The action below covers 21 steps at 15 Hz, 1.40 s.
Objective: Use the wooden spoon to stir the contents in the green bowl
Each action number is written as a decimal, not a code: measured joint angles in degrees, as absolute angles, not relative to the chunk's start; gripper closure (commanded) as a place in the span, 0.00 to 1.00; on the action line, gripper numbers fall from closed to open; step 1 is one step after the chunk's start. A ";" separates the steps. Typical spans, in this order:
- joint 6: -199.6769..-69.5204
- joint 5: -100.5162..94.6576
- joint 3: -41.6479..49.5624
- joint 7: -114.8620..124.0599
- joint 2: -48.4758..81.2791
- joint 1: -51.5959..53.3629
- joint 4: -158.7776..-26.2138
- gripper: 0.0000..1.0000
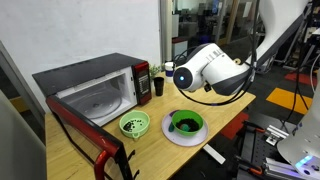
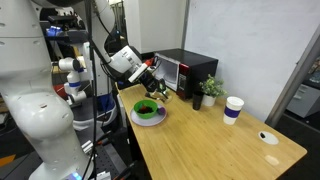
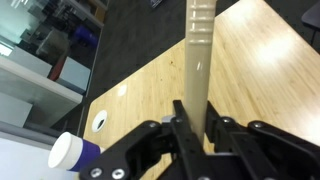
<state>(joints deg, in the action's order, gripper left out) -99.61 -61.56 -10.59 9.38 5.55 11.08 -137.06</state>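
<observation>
- Table (image 2: 215,140) of pale wood: in an exterior view a long bare stretch lies open between the plate and the white cup (image 2: 233,108).
- Microwave (image 1: 95,88) at the back, against the wall. Its door (image 1: 85,135) is swung wide open and juts across the tabletop towards the front edge, narrowing the room on that side.
- Arm (image 1: 212,68), white, hangs above the plate on the side away from the microwave.
- Plate (image 1: 170,138), pale and round, lies near the table's front edge.
- Green bowl (image 1: 198,122) sits on the plate.
- Lime-green bowl (image 1: 134,131) stands just beside the plate, between it and the open door.
- Gripper (image 3: 192,128) is clamped on the wooden spoon (image 3: 197,60), with the fingers (image 3: 212,128) pressed to either side of the handle.
- In the wrist view the spoon's handle runs straight out from the fingers over bare wood, and its head is out of view.
- Contents (image 1: 183,125) show mostly as a dark patch inside the green bowl.
</observation>
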 measured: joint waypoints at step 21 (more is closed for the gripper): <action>-118.27 -67.28 -5.79 9.36 -0.69 7.53 -145.83 0.94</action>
